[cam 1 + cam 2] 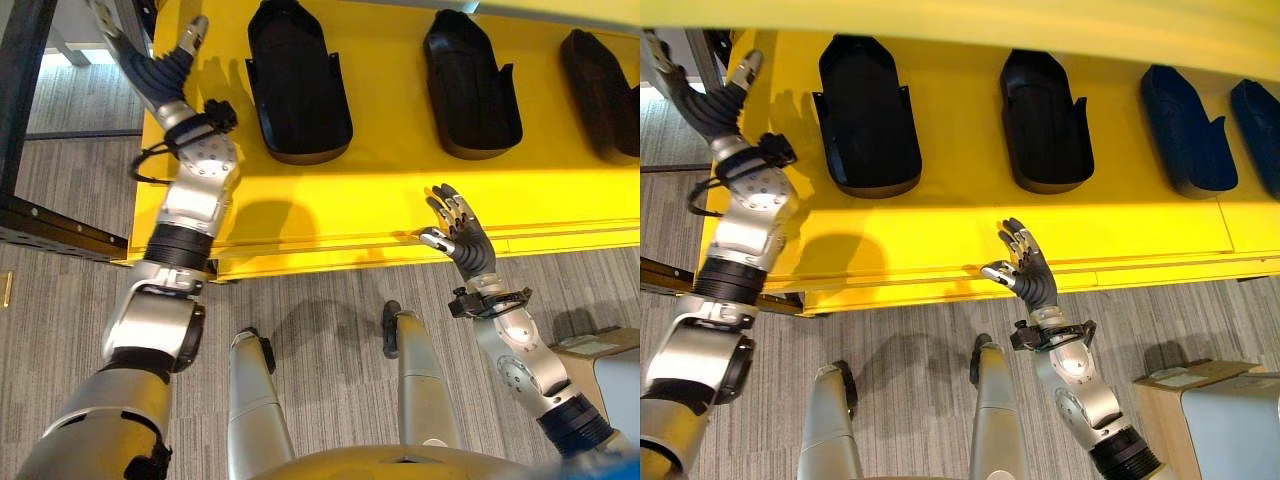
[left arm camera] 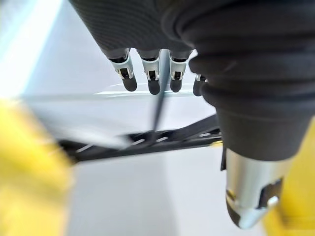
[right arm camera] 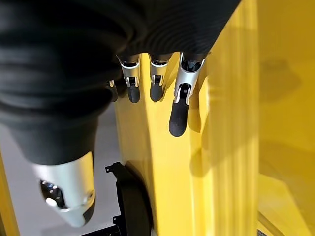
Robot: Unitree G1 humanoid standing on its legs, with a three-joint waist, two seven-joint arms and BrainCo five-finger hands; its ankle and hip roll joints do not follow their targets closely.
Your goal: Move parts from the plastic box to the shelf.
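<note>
Grey carpet floor lies nearest; above it the right hand hovers at the front edge of the yellow shelf, fingers spread and holding nothing. Black parts lie in a row on the shelf; the right eye view shows four, the left eye view three. At the shelf's far left corner, the left hand is cut off by the frame, yet its wrist view shows straight, empty fingers.

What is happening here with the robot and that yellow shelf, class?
The robot stands facing a bright yellow shelf where black moulded plastic parts lie in a row. Neither hand holds a part. The right hand is open, fingers spread, by the shelf's front edge. The left hand is raised at the shelf's left end, fingers straight.
</note>
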